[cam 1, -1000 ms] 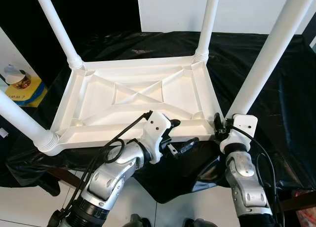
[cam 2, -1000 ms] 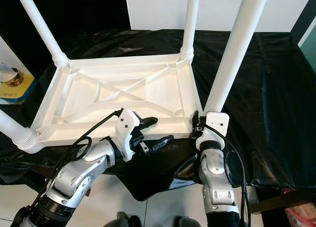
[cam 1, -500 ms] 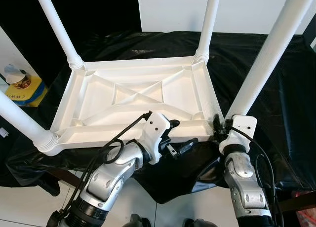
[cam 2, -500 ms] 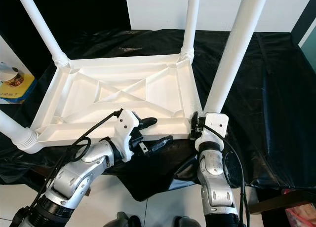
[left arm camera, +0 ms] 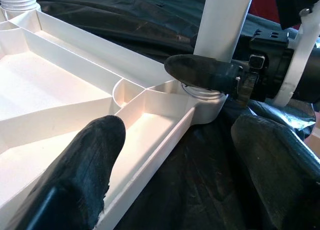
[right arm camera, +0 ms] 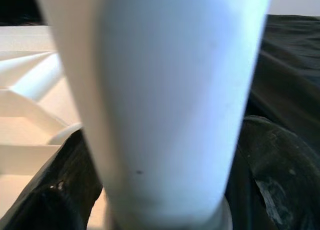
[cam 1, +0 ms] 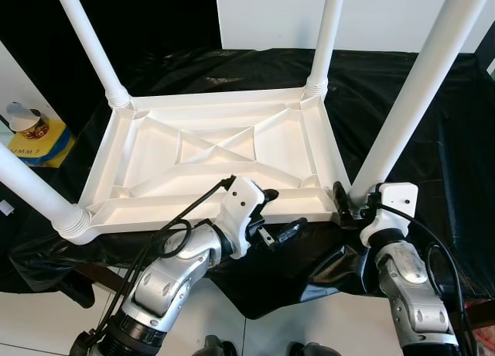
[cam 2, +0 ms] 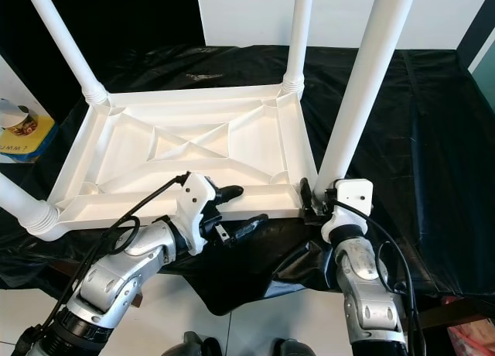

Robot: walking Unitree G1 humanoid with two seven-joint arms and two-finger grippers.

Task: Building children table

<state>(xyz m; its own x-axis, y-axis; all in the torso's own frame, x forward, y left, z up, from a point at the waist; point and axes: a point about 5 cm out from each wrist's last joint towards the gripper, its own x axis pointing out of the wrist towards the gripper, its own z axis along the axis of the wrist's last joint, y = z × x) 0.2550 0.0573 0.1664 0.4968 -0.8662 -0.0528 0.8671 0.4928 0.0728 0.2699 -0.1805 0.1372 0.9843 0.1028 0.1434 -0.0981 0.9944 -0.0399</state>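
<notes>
Your right pincer (cam 2: 312, 195) is open around the near-right leg (cam 2: 357, 100) at its socket, at 4 o'clock on the upturned tabletop (cam 2: 193, 147) on the desk (cam 2: 433, 139). Left pincer (cam 2: 236, 210) gapes, straddling the near rim. Twist crooked and threads may jam.

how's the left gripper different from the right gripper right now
The left gripper straddles the front rim of the upside-down tabletop, fingers spread; the right gripper is open around the base of the near right leg. The left gripper points sideways along the rim, while the right gripper points forward at the leg. Both have black fingers and work at the table's near edge.
</notes>
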